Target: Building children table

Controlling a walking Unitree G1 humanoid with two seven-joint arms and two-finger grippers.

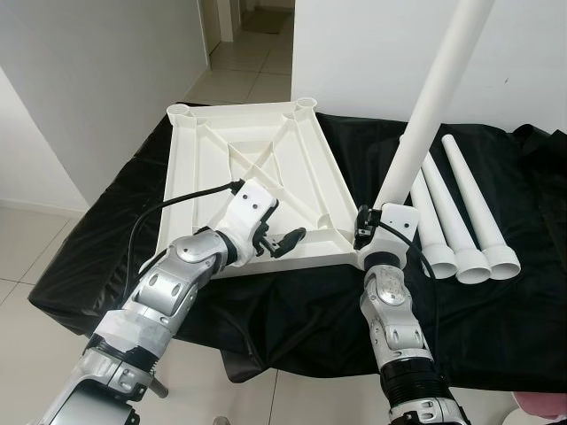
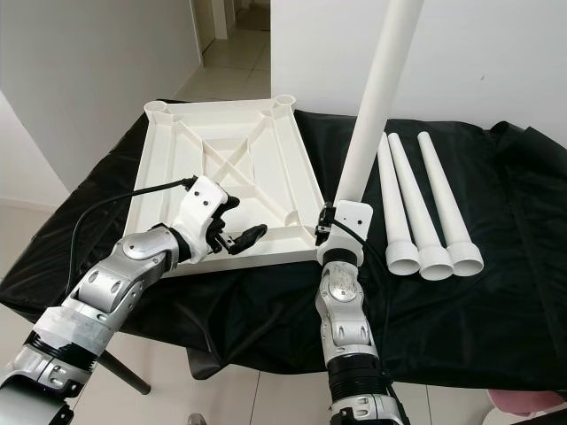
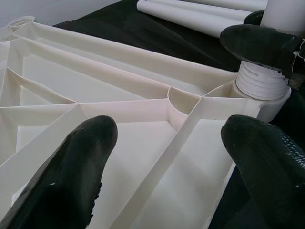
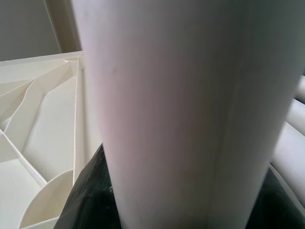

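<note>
Pale floor tiles and white walls surround a worktop [image 1: 97, 257] draped in shiny black cloth [image 1: 523, 292], which runs across the middle of the head views. On it, left of centre, a white plastic tabletop [image 1: 266, 142] lies upside down, its ribs and diagonal braces facing up and round leg sockets at the corners.

The left pincer [image 1: 282, 241] sits low and left of centre in the frame, over the near edge of the tabletop. Its two black fingers [image 3: 71, 176] are spread apart with nothing between them, one on each side of a rib near the closest corner.

The right pincer [image 2: 330, 223] is right of centre in the frame, at the near right corner of the tabletop, closed around the lower end of a long white leg [image 1: 438, 80]. That leg rises steeply up and to the right, out of the top of the picture. From the left wrist camera its threaded end [image 3: 261, 83] stands in the corner socket [image 3: 274, 102], with some of the thread above the rim.

Three more legs [image 1: 461, 208] lie side by side on the cloth at the right of the frame, wide ends toward the robot, just beside one another and apart from the tabletop.
</note>
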